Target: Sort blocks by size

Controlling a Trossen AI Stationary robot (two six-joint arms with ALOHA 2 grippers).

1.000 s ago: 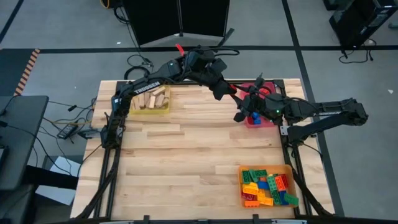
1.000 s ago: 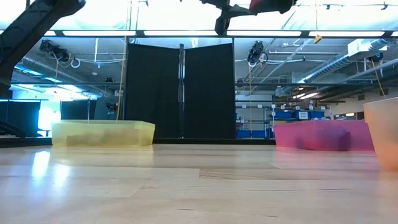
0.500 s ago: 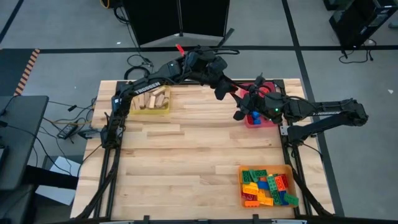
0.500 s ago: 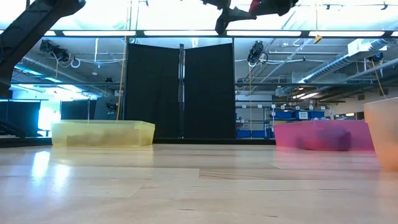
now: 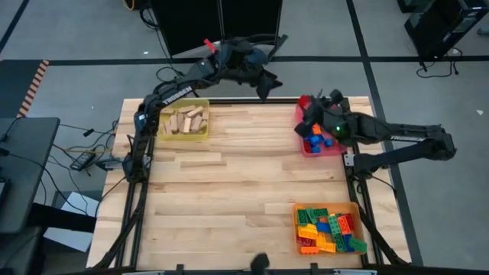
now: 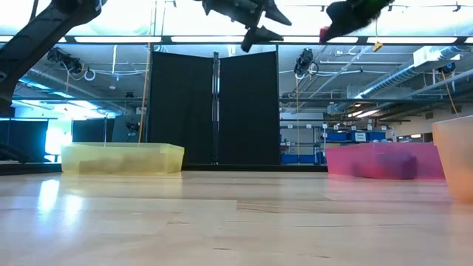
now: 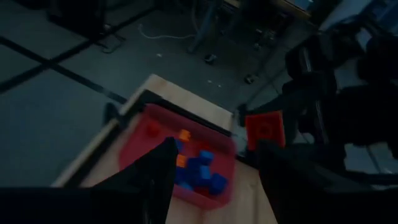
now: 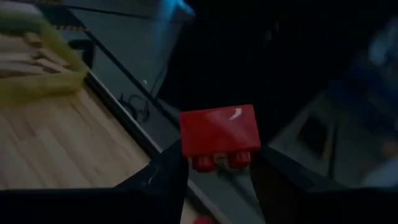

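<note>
High view: your right pincer now grips a red brick above the red tray; left pincer, open, has withdrawn.

grey floor crossed by dark seams, black folding panel behind the table, bright ceiling strip lights, blue-stocked shelving beyond.

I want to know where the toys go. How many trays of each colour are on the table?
Yellow tray: 1
Red tray: 1
Orange tray: 1
Total: 3 trays
</note>
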